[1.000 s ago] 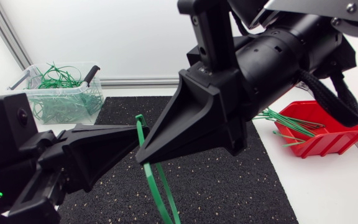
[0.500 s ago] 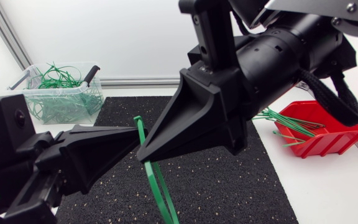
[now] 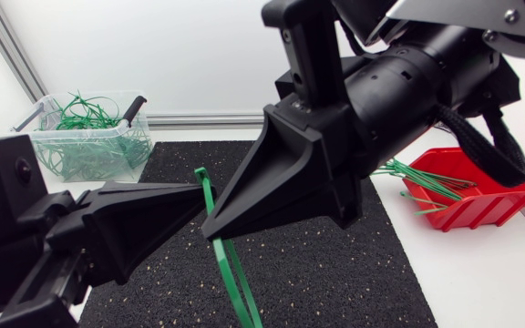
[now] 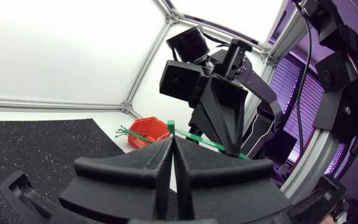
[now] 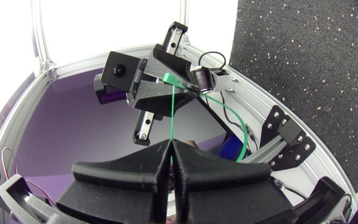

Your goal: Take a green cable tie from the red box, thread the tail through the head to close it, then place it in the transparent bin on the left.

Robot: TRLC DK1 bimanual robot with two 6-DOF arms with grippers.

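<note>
Head view first, biggest things down to the smallest. The worktop (image 3: 481, 273) and its black mat (image 3: 335, 264) look as they did a second ago. Both arms hang high over the mat, close under the camera. The right arm has barely moved. The left arm has crept a touch, and its body now sits slightly lower and further towards its own side.

The transparent bin (image 3: 89, 146) at the far left is already heaped with closed ties. The red box (image 3: 481, 196) on the right has loose ones spilling over its rim. Neither has shifted.

Now the hands. The left hand (image 3: 188, 193) and right hand (image 3: 212, 228) meet tip to tip above the mat. The left wrist view shows the left hand's fingers pressed together on the green cable tie (image 3: 205, 193) just below its head. The right wrist view shows the right hand's fingers pinched together on the strap (image 5: 173, 112), which runs straight across to the other hand.

The smallest change is the tie's head (image 3: 200, 172), which has slid a hair leftward. The rest of the tie dangles below the hands in a long narrow loop.

My read is that I'm mid-thread, making fine alignment nudges. I can't tell whether the tail has entered the head. The drop in the bin is yet to come.
</note>
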